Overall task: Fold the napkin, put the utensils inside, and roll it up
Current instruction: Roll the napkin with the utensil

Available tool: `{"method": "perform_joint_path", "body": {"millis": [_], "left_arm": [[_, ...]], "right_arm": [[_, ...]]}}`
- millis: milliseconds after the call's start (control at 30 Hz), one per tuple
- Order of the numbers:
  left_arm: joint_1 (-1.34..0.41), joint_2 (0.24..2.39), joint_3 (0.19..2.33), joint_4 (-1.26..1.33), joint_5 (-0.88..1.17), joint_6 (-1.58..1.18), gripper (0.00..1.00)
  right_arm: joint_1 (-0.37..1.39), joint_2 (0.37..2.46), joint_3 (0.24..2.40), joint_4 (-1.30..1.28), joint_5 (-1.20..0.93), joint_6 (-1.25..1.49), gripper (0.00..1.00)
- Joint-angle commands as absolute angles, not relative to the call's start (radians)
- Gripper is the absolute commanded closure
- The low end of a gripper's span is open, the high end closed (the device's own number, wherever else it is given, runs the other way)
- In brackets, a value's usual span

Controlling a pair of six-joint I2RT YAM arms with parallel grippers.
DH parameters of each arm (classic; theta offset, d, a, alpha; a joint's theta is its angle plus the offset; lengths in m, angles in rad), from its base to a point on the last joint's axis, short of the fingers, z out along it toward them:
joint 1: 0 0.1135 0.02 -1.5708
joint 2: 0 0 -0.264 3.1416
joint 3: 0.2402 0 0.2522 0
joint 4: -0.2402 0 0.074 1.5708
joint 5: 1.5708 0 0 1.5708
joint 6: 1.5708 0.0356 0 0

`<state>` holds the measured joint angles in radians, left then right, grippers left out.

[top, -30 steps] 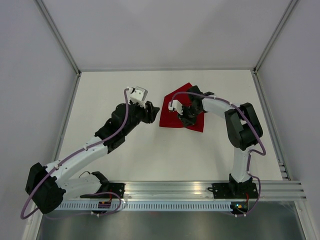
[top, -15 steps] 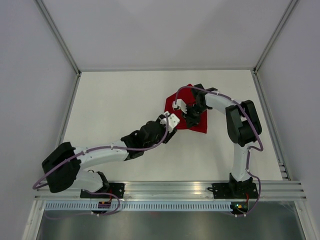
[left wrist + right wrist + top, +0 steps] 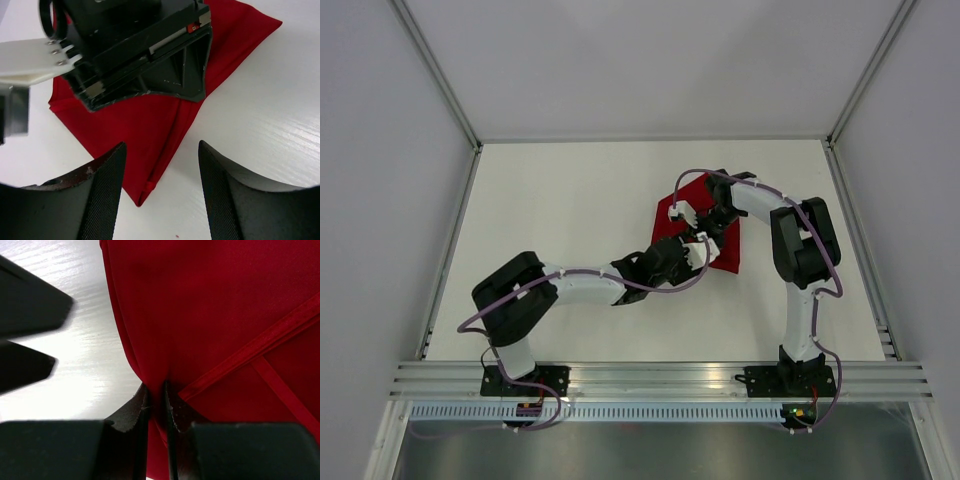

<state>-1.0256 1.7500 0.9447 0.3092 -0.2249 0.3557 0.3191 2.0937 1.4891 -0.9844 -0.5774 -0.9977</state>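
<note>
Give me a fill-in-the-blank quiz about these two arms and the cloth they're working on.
The napkin is coloured ____.
The right pincer is ____ on the napkin's edge.
The left pincer hovers ____ above the napkin's corner, gripping nothing.
Missing words: red; shut; open.

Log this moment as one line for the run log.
red cloth napkin: partly folded on white table | right pincer: pinching napkin's folded edge | left pincer: open over napkin corner

White table (image 3: 570,200), red napkin (image 3: 725,257) right of its centre.
</note>
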Motion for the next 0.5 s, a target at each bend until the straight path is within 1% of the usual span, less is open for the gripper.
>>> {"method": "perform_joint_path", "body": {"millis": [0,233,467], "left_arm": [[-1.031,1.815,1.017,0.333,-0.18,0.448,0.35],[-1.031,1.92,1.075,0.327,-0.129,0.479,0.35],[-1.031,1.999,1.126,0.325,-0.123,0.503,0.35]], "right_arm": [[0.311,2.198,1.445,-1.055,-0.476,-1.039,0.91],[0.305,2.221,1.479,-1.081,-0.468,-1.032,0.91],[0.305,2.233,1.497,-1.094,-0.462,-1.026,0.91]]}}
